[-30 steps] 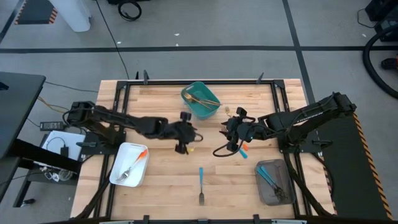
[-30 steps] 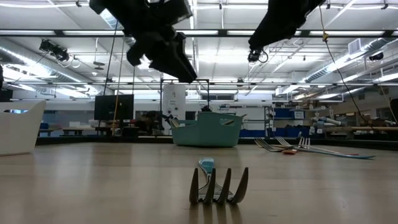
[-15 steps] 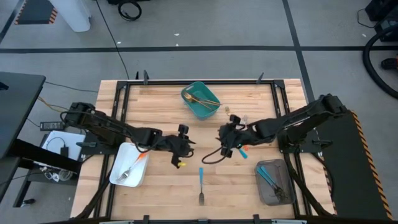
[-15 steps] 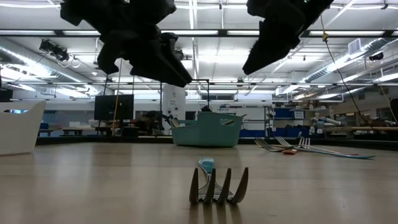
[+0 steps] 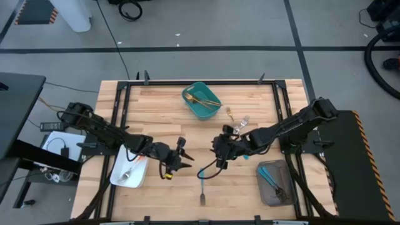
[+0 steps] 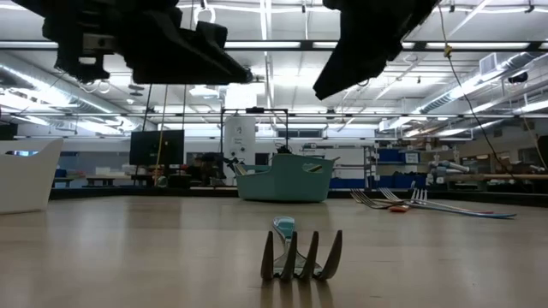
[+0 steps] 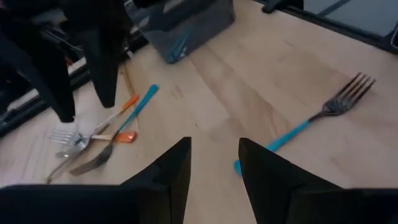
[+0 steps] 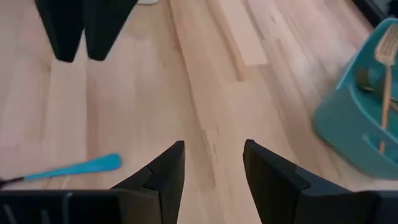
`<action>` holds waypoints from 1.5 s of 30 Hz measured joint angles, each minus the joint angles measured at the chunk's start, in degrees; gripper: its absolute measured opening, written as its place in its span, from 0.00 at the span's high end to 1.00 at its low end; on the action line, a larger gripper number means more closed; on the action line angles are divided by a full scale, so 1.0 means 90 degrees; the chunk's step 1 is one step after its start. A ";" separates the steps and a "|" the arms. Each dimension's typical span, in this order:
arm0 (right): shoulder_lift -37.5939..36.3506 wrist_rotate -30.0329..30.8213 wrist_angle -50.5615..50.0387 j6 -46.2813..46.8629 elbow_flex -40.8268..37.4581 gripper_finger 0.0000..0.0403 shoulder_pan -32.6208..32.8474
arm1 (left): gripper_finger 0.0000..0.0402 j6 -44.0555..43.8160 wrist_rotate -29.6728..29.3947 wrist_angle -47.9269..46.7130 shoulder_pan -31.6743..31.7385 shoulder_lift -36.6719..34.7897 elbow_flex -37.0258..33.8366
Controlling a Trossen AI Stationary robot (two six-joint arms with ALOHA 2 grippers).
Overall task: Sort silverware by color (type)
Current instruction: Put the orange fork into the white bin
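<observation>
A blue-handled fork (image 5: 202,185) lies flat on the table near its front edge, tines toward the low camera (image 6: 300,257). My left gripper (image 5: 186,163) hovers open to the fork's left and farther back. My right gripper (image 5: 216,150) hovers open to the fork's right and farther back. In the left wrist view the fork (image 7: 306,122) lies ahead of the open fingers (image 7: 214,163). The right wrist view shows only its blue handle end (image 8: 78,167) beside the open fingers (image 8: 214,167). A small pile of forks with orange and blue handles (image 7: 93,142) (image 5: 243,120) lies beyond my right arm.
A teal bin (image 5: 201,100) holding gold utensils stands at the far centre. At the near left, a white tray (image 5: 128,170) holds an orange-handled fork. A grey tray (image 5: 275,182) with blue-handled pieces sits at the near right. Bare wood lies around the single fork.
My right gripper has come down, and both grippers have moved toward the table's near edge, closing in on the blue-handled fork from either side. My left gripper has tipped up from steeply downward to a shallower downward slant. Both have stayed open. The fork has not moved.
</observation>
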 joint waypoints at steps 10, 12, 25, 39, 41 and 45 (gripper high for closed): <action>-0.0103 0.0669 -0.1233 0.0149 0.1156 0.58 0.0016 | 0.65 0.0515 -0.0064 -0.0589 0.0096 -0.1197 0.0172; -0.0142 0.0873 -0.1441 0.0290 0.1304 0.58 0.0044 | 0.65 0.0496 -0.0098 -0.0878 0.0022 -0.1572 0.0168; -0.0298 0.1090 -0.1802 0.0084 0.1657 0.58 0.0092 | 0.65 -0.0200 -0.0249 -0.2917 -0.0052 -0.3782 0.0182; -0.0284 0.1782 -0.2270 0.0676 0.0946 0.58 0.0208 | 0.65 -0.0538 -0.0240 -0.3307 -0.0302 -0.3813 -0.0190; -0.0284 0.1772 -0.2265 0.0812 0.0752 0.58 0.0155 | 0.65 -0.0512 -0.0245 -0.2968 -0.0216 -0.3817 -0.0458; -0.0284 0.1419 -0.2187 0.1062 0.0344 0.58 -0.0064 | 0.65 -0.0514 -0.0245 -0.2640 -0.0025 -0.3827 -0.0619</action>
